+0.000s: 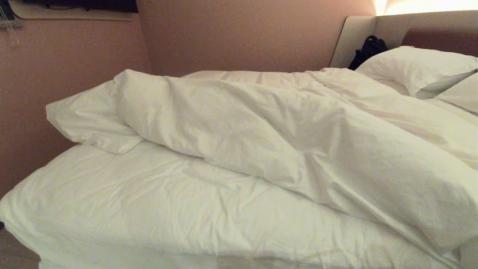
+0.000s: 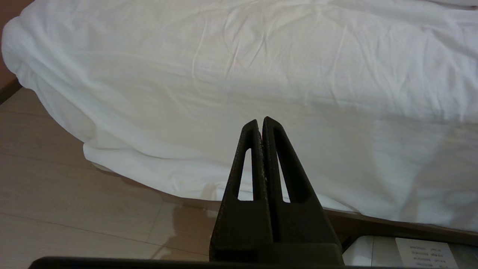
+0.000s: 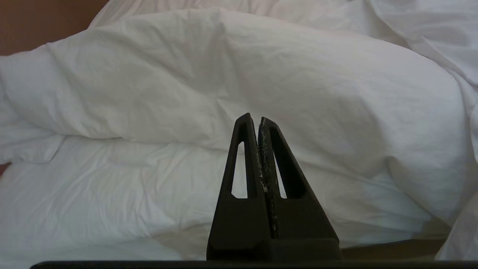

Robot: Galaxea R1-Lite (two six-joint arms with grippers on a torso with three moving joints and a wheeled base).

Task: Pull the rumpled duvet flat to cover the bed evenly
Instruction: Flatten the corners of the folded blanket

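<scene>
The white duvet lies rumpled on the bed, one thick part folded back in a puffy ridge that runs from the far left to the near right. A flatter layer spreads below it and hangs over the near edge. Neither arm shows in the head view. My right gripper is shut with nothing in it and points at the ridge of the duvet, short of the cloth. Low by the bed's side, my left gripper is shut and empty, apart from the hanging duvet.
Two white pillows lie at the head of the bed on the far right, with a black bag behind them. A pinkish wall runs along the bed's far and left sides. Tan floor lies under the left gripper.
</scene>
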